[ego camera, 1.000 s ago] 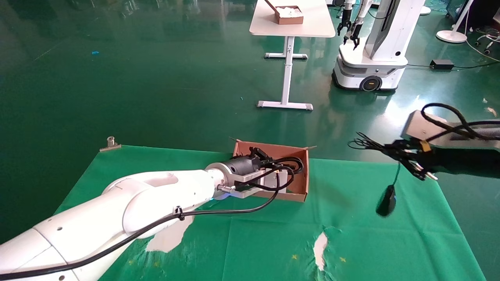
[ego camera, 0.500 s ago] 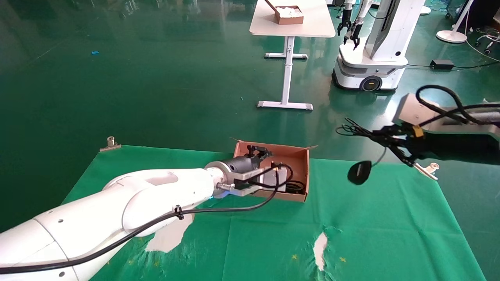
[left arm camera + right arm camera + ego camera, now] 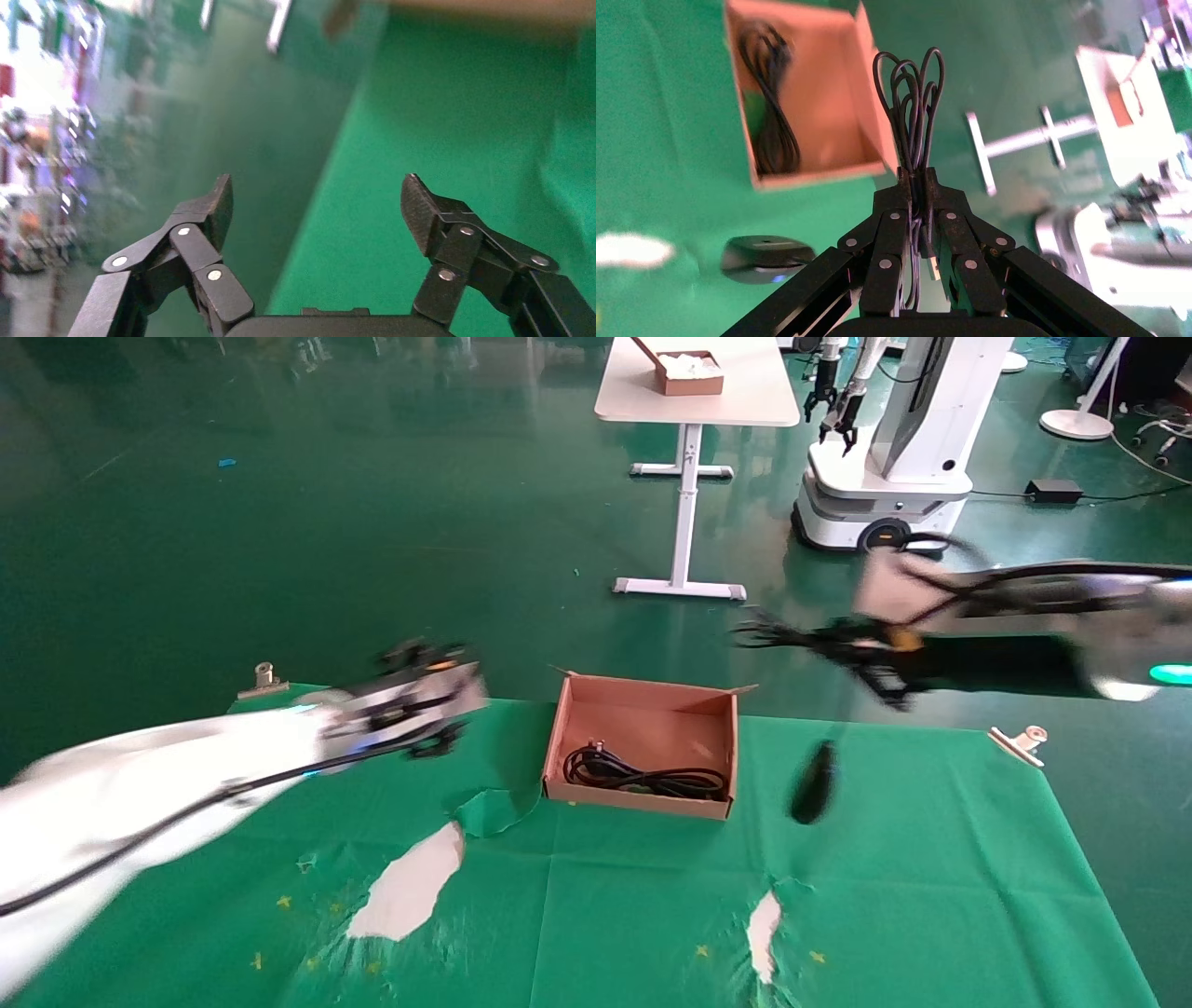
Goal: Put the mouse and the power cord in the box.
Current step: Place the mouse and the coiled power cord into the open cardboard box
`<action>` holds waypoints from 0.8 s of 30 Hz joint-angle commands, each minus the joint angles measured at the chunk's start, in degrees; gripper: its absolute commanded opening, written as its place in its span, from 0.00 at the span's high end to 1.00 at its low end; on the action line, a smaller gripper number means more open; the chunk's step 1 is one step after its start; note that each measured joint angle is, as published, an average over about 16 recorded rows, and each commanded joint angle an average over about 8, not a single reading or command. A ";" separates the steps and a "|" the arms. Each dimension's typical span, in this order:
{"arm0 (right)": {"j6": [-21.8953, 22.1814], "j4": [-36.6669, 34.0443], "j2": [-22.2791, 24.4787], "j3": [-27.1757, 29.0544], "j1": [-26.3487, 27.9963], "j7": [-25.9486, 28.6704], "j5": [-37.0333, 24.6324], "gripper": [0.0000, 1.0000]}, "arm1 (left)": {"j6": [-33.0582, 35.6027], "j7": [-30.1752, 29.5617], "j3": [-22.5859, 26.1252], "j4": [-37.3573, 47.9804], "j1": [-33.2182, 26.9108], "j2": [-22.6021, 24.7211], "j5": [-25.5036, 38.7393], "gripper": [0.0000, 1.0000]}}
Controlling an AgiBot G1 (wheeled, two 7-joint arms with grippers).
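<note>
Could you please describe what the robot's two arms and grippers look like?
The left arm is glossy white with a thin black cable running along it. The right arm looks darker, with a green light near its wrist. Both the left gripper and the right gripper are black, built of riveted links; the left's fingertips have textured pads.

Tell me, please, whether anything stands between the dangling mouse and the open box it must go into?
Nothing visible does. The mouse hangs by its cable from the right gripper, off the box's right wall. The box holds only the power cord, and the left gripper, open, is away to its left.
</note>
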 commanded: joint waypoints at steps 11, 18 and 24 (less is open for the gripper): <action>10.97 -22.74 -19.28 -3.30 4.46 -11.29 -2.85 1.00 | 2.93 -9.08 0.67 -13.34 1.29 -11.15 3.60 0.00; 17.99 -36.44 -27.57 -5.68 5.50 -21.43 -1.65 1.00 | 3.38 -15.10 1.09 -15.62 1.16 -11.76 8.96 0.00; 21.62 -38.57 -28.43 -11.83 4.18 -25.15 -0.83 0.70 | 3.96 -19.45 1.03 -17.10 1.20 -12.02 13.13 0.00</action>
